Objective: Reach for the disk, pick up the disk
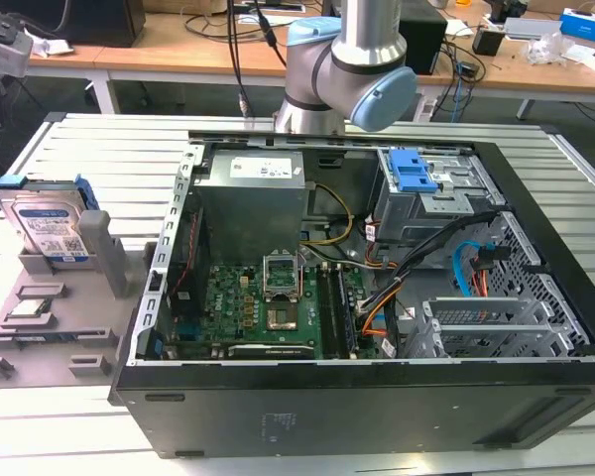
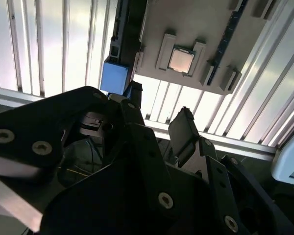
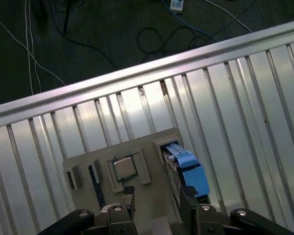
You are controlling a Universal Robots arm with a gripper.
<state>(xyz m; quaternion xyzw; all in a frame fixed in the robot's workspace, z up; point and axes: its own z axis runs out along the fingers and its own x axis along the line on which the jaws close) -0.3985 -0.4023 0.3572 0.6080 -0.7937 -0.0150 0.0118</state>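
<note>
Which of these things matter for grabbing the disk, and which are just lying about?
For the job: the disk, upright in the grey holder; the gripper, open, above the holder.
Lying about: processor chip, computer case, its blue drive-cage latch.

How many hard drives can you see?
1. The disk stands on edge in the grey holder at the exterior view's left, outside the computer case. Others may be hidden inside it.
</note>
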